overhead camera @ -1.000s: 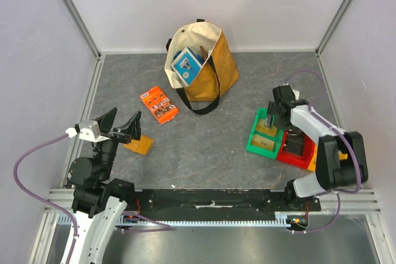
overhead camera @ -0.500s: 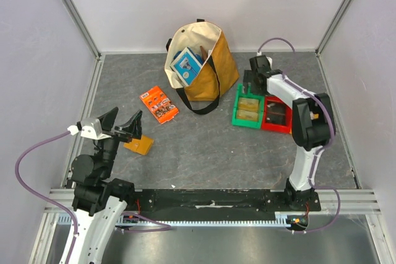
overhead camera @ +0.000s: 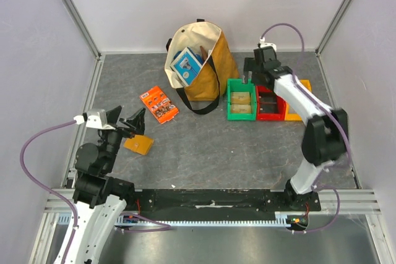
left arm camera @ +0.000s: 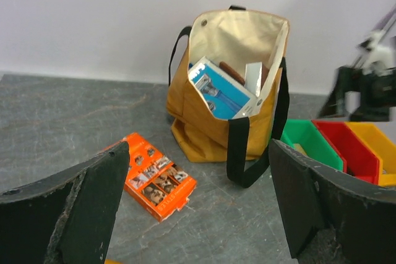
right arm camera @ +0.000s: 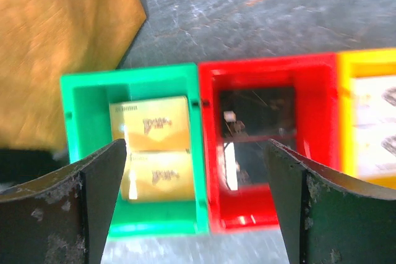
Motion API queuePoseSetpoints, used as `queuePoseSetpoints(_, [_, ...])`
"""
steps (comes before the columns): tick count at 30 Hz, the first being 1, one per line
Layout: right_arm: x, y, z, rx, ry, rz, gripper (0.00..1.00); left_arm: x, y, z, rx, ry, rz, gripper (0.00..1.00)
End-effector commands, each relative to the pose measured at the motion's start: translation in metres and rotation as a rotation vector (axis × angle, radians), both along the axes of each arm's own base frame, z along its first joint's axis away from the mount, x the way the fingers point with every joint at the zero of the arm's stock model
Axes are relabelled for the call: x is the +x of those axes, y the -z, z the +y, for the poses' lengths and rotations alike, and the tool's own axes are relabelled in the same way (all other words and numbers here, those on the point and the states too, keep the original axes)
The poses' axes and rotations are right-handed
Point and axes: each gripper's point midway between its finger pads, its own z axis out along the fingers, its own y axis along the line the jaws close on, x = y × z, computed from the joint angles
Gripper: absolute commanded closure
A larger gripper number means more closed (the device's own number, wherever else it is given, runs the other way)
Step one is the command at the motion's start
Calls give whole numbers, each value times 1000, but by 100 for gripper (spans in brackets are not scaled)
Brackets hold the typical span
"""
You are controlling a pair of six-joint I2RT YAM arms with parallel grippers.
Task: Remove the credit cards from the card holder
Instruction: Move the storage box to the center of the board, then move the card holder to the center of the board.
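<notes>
We judge this to be a later step. The small flat orange-tan card holder lies shut on the grey counter, well to the near left of the mustard canvas tote bag. No credit cards show outside it. The left fingers are spread wide and empty, hanging high above the counter; they do not touch the holder.

The right fingers, also wide apart and holding nothing, hover just right of the bag over a row of plastic bins: green, red and yellow. The green one holds pale gold packets. We cannot make out the dark thing in the red one.

Next, we think the left fingers must drop and take the holder by an edge, since it lies flat. The right arm would then cross in front of the bag to open it and draw the cards out.

A bright orange printed packet, between holder and bag, could be mistaken for the holder. The bag's black strap trails onto the counter in the right arm's likely path.
</notes>
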Motion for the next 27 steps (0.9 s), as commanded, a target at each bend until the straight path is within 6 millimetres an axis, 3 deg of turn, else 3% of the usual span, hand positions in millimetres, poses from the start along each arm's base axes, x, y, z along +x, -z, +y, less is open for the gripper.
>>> queuePoseSetpoints(1, [-53, -92, -17, 61, 8, -184, 2, 10, 4, -1, -45, -11, 88, 1])
queuePoseSetpoints(6, [-124, -118, -27, 149, -19, -281, 2, 18, 35, 2, -102, -64, 274, 1])
queuePoseSetpoints(10, [-166, -124, -29, 210, -60, -358, 2, 16, 62, -4, -165, -61, 432, 1])
queuePoseSetpoints(13, [-190, -125, -33, 244, -67, -418, 2, 13, 106, -2, -239, -133, 637, 1])
queuePoseSetpoints(17, [-207, -128, -30, 284, -108, -471, 2, 12, 162, -4, -243, -205, 891, 1])
queuePoseSetpoints(21, [-219, -121, -19, 318, -164, -481, 2, 24, 193, 9, -216, -306, 1003, 1])
queuePoseSetpoints(27, [-230, -113, -19, 286, -181, -498, 2, 54, 217, 68, -275, -424, 1088, 1])
